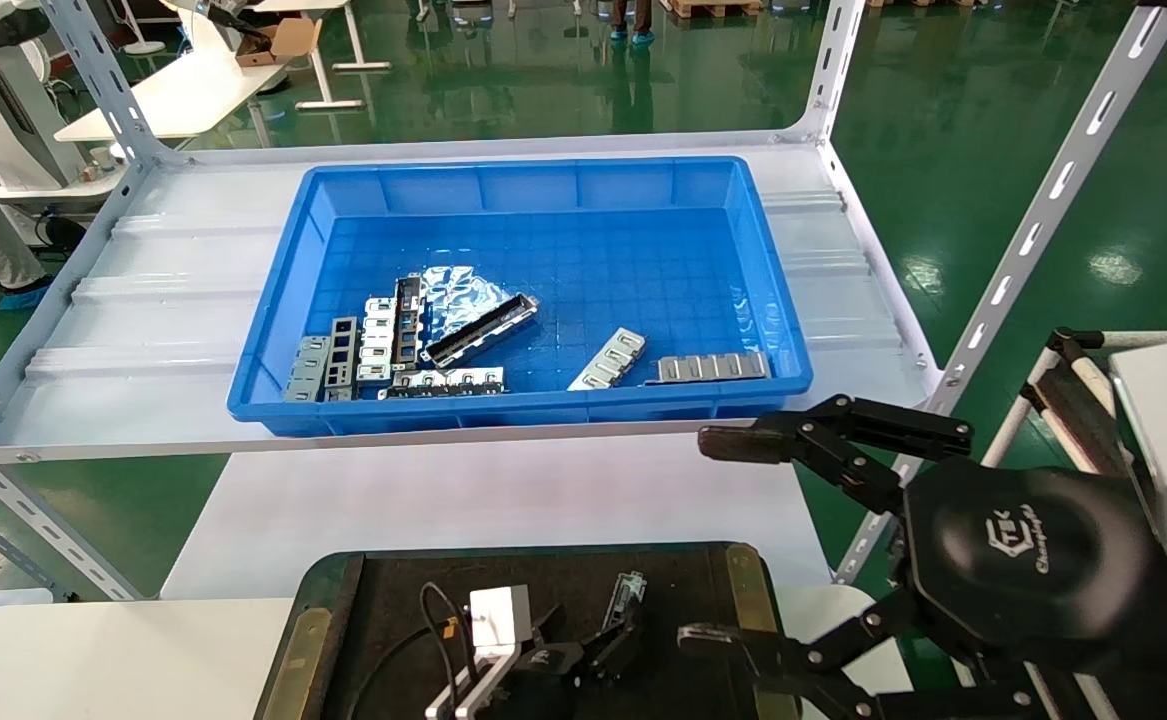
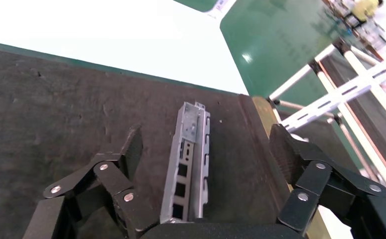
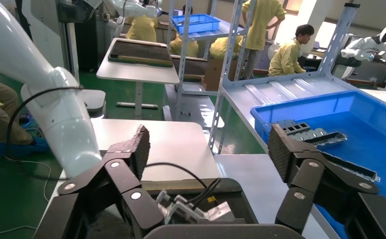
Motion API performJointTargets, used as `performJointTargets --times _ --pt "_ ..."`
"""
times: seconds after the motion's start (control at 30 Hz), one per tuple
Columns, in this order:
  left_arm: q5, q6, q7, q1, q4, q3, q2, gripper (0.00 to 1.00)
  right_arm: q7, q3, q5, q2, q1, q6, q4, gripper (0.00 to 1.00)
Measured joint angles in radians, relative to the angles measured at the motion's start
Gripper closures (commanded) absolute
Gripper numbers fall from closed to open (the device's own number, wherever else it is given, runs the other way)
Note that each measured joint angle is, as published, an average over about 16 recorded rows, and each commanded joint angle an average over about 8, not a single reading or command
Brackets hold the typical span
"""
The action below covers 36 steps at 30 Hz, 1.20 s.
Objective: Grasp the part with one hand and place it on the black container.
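The part point(image 2: 191, 159), a slim silver-grey channel with rectangular cutouts, lies on the matte floor of the black container point(image 2: 56, 109). My left gripper point(image 2: 205, 147) is open around it, one finger on each side, and neither finger touches the metal. In the head view the part point(image 1: 628, 592) shows near the container's right side, just beyond the left gripper point(image 1: 593, 648), low over the black container point(image 1: 383, 600). My right gripper point(image 1: 718, 540) hangs open and holds nothing, off the container's right edge. Its own view shows the right gripper point(image 3: 209, 144) with the jaws wide apart.
A blue bin point(image 1: 543, 190) on the metal shelf point(image 1: 183, 300) behind holds several similar metal pieces point(image 1: 393, 345) and a foil bag. A white table surface point(image 1: 493, 500) lies between shelf and container. Shelf uprights point(image 1: 1033, 220) stand to the right.
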Motion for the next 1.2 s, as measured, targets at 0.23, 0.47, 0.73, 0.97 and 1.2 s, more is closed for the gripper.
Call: performJointTargets --times 0.23,0.47,0.73,0.97,1.2 --pt "0.042 0.129 -0.058 -0.033 -0.082 0.002 -0.113 0.00 0.000 0.000 0.000 0.000 0.000 0.000 0.000 0.00" --pt "0.077 0.267 -0.116 -0.066 -0.149 -0.011 -0.207 0.00 0.000 0.000 0.000 0.000 0.000 0.000 0.000 0.00" --pt "0.112 0.426 -0.152 -0.092 -0.189 -0.058 -0.287 0.00 0.000 -0.001 0.000 0.000 0.000 0.000 0.000 0.00" --pt "0.112 0.574 -0.135 -0.098 -0.201 -0.134 -0.346 0.00 0.000 -0.001 0.001 0.000 0.000 0.000 0.000 0.00" --pt "0.053 0.744 -0.052 -0.088 -0.201 -0.229 -0.403 0.00 -0.001 -0.001 0.001 0.000 0.000 0.000 0.000 0.00"
